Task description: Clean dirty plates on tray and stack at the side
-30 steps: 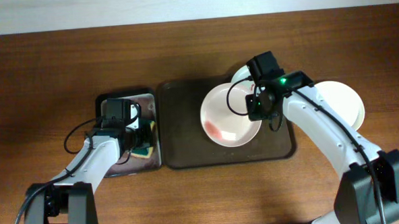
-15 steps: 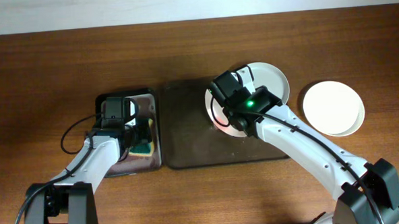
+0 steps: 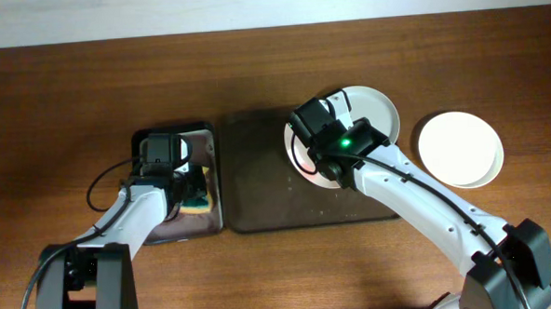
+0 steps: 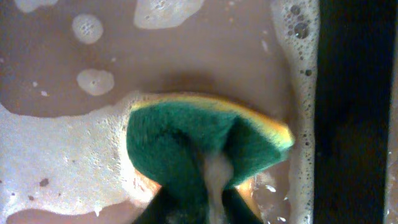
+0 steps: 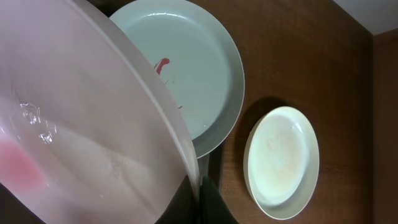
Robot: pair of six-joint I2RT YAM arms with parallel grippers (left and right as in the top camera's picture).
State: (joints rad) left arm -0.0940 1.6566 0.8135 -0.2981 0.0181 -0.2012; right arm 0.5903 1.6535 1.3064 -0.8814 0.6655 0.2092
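Note:
My right gripper (image 5: 200,190) is shut on the rim of a white plate (image 5: 81,124), holding it tilted over the dark brown tray (image 3: 259,192). A faint pink smear shows low on it. Overhead, this plate (image 3: 297,150) lies mostly hidden under the right arm. A second plate (image 5: 186,74) with a red smear rests at the tray's far right corner (image 3: 374,111). The third plate (image 3: 460,148) sits plain white on the table right of the tray. My left gripper (image 4: 214,202) is shut on a green and yellow sponge (image 4: 186,140), pinching its middle.
The sponge lies in soapy water in a grey metal pan (image 3: 198,139) with a black rim, just left of the tray. Foam patches (image 4: 68,162) float on the water. Bare wooden table (image 3: 68,89) surrounds everything.
The right arm rose a little and turned with its plate, staying over the tray's right part. The left gripper closed on the sponge.

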